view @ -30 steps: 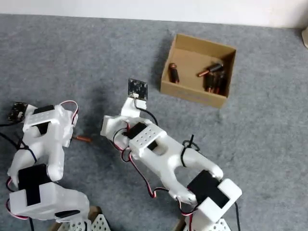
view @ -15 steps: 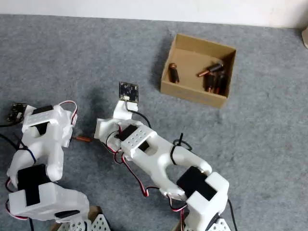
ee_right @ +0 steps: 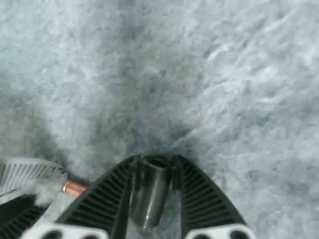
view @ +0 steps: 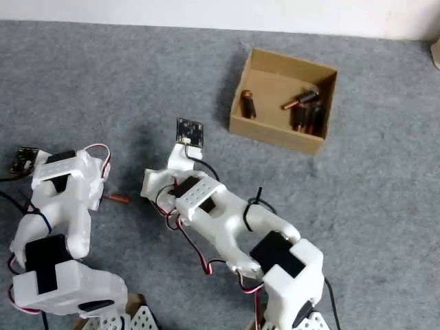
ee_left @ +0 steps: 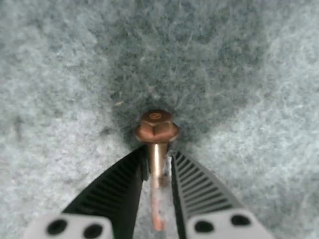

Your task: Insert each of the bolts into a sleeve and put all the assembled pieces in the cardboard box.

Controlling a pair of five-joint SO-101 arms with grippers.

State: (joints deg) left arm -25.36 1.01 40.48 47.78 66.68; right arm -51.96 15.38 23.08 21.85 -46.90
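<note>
My left gripper [ee_left: 158,157] is shut on a copper bolt [ee_left: 157,134], its hex head beyond the fingertips over the grey carpet. In the high view the bolt's tip [view: 119,199] pokes out from the left arm toward the right arm. My right gripper [ee_right: 154,164] is shut on a dark metal sleeve [ee_right: 149,191], open end facing outward. The bolt's copper tip [ee_right: 74,188] and a finger [ee_right: 25,172] of the left gripper show close beside the sleeve. The cardboard box [view: 327,82] stands at the back right with several assembled pieces [view: 306,110] inside.
Grey carpet covers the whole table. A small circuit board [view: 190,133] rides on the right arm's wrist, another [view: 25,159] on the left arm. A pale wall edge runs along the back.
The right arm swung left toward the left arm, then eased back a little to the right. The left arm and its bolt kept still.
</note>
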